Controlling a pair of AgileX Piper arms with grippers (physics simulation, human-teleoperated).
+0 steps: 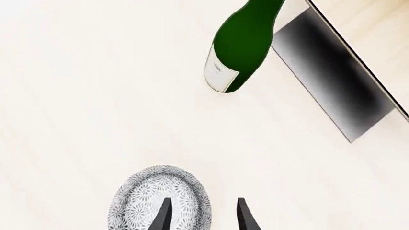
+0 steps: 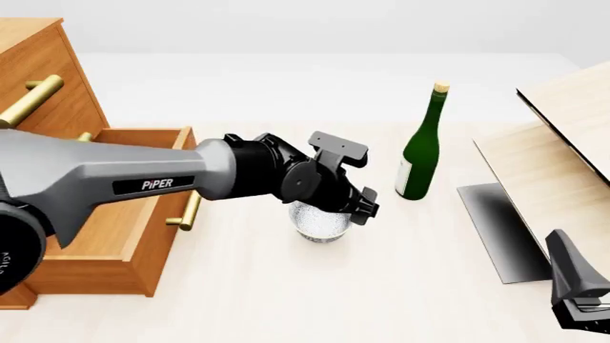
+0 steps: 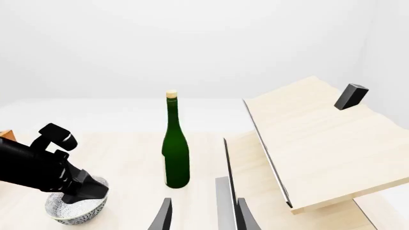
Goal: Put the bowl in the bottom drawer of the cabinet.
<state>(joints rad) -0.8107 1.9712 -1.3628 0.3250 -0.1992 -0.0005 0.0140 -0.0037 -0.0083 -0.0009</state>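
The small speckled white bowl [image 2: 319,224] stands on the table in front of the cabinet [image 2: 43,78], right of the bottom drawer [image 2: 164,246], which is pulled out. My left gripper [image 2: 361,209] is down at the bowl and open. In the left wrist view, one finger [image 1: 164,214] is over the bowl [image 1: 143,196] and the other finger [image 1: 246,216] is outside its rim. In the right wrist view the left gripper [image 3: 86,190] covers part of the bowl [image 3: 73,210]. My right gripper [image 2: 576,289] hangs open and empty at the near right.
A tall green bottle [image 2: 419,153] with a cork stands just right of and behind the bowl. Pale wooden boards [image 2: 558,171] with a black panel [image 2: 496,232] fill the right side. Brass bar handles [image 2: 28,103] stick out from the upper drawers.
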